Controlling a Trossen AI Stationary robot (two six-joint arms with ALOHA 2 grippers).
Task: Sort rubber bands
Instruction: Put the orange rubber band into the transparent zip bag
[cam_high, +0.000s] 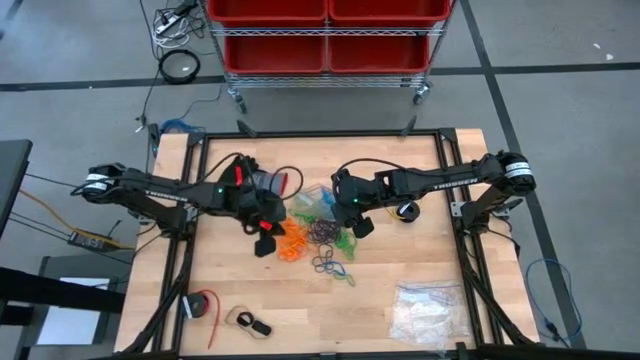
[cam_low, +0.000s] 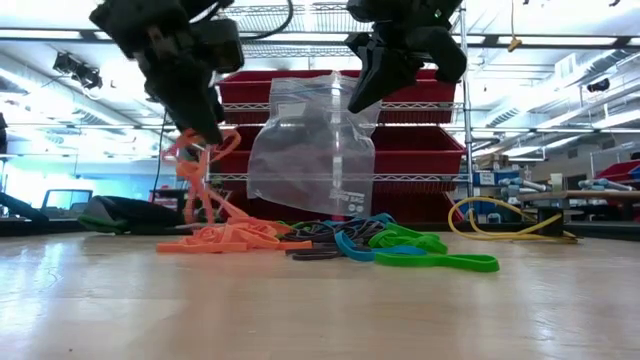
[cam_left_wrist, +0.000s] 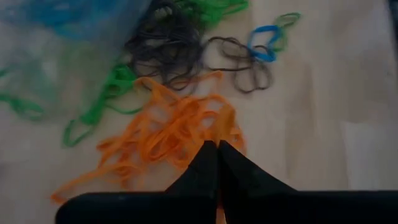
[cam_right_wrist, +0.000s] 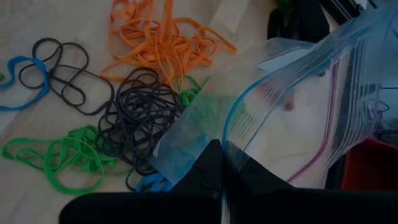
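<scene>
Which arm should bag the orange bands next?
Left. Its gripper is shut on orange bands, lifted off the pile. The right gripper is busy, shut on the clear bag.

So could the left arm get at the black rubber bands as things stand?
Probably not right away: the left end effector is shut on orange rubber bands. The black rubber bands lie uncovered just beyond, so the path looks free once it lets go.

My right gripper (cam_right_wrist: 222, 163) is pinched shut on the edge of a clear zip bag (cam_right_wrist: 298, 118). Just beside the bag lie black bands (cam_right_wrist: 142, 109), with orange bands (cam_right_wrist: 158, 40) beyond them and green bands (cam_right_wrist: 68, 158) nearer me.
</scene>
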